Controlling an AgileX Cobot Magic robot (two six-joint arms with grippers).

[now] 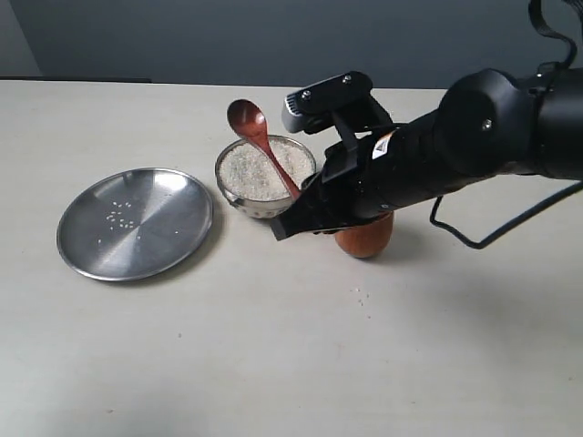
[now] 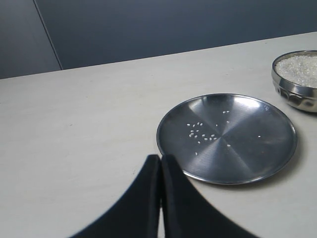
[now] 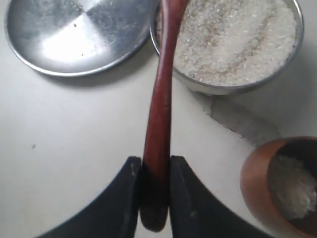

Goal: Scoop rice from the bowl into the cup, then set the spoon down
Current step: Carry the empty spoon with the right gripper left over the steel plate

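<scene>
1. The right gripper [image 3: 156,166] was closed on the spoon [image 3: 161,114], with its two fingers pressed against either side of the handle close to the handle's end.
2. In the exterior view, the spoon [image 1: 267,150] slanted up and away from the right gripper [image 1: 296,214]. Its handle crossed over the bowl [image 1: 250,208], and its round head was raised above the far rim, showing bare wood.
3. The bowl sat on the desk [image 1: 273,346] and was heaped with rice [image 1: 255,173]. The right wrist view showed the rice [image 3: 228,39] filling the bowl [image 3: 218,89] nearly to the brim.
4. The cup [image 1: 364,238] stood upright just beside the bowl, partly hidden under the right arm. From the right wrist, the cup [image 3: 255,183] had a small mound of rice in it [image 3: 292,188].
5. A shallow steel plate [image 1: 164,228] lay on the other side of the bowl, close to it, with a few loose grains [image 1: 121,214] on it.
6. A few more stray grains [image 1: 362,293] lay on the desk in front of the cup.
7. The left gripper [image 2: 161,161] was closed and empty, fingers touching. It was above bare desk near the plate [image 2: 247,148], with the bowl [image 2: 292,94] beyond.
</scene>
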